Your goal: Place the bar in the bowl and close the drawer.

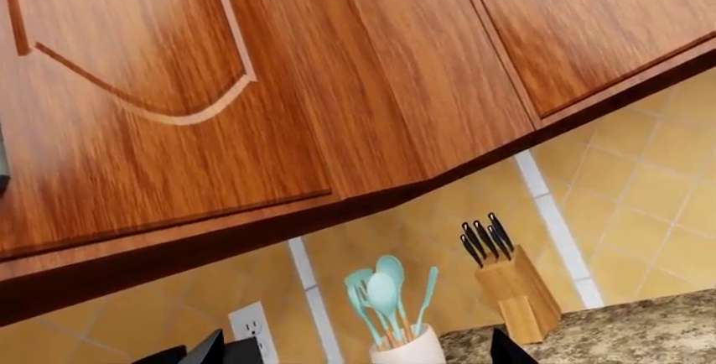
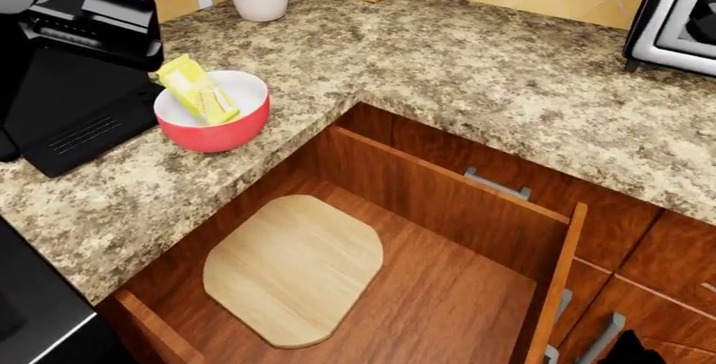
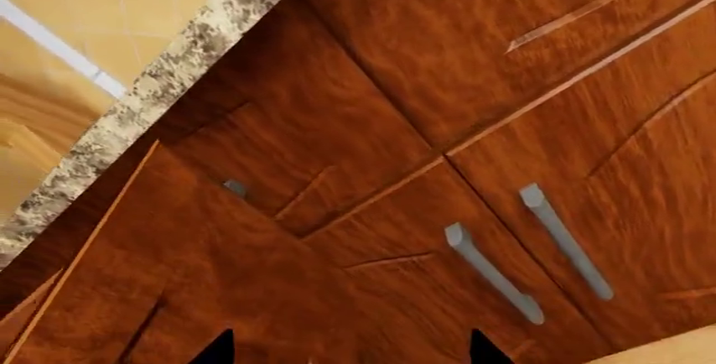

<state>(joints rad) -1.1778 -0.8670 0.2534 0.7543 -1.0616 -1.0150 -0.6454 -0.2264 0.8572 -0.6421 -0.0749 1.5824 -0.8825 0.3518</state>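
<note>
bar (image 2: pixel 197 89): yellow, lying tilted in the bowl, one end poking over the rim at about 10 o'clock; longer than the bowl is deep, so it leans instead of lying flat. First half of the task looks done.
bowl (image 2: pixel 215 132): red, on the counter (image 2: pixel 470 54) at 10 o'clock in head view, near the corner edge above the drawer.
drawer (image 2: pixel 448 188): pulled wide out, fills the head view from 5 to 8 o'clock; board (image 2: pixel 293 267) flat on its floor. Not closed yet, so that's the step left.
left gripper (image 1: pixel 358 356): only dark tips at the edge of the left wrist view, spread apart, nothing between; camera looks up at the upper cabinets (image 1: pixel 280 87), jar (image 1: pixel 405 349) and knife block (image 1: pixel 517 293), so the arm seems raised clear of the bowl.
right gripper (image 3: pixel 349 354): two dark tips apart, holding nothing; faces the lower doors (image 3: pixel 448 213) and handles (image 3: pixel 492 273) beside the drawer, probably low to push the front in.
</note>
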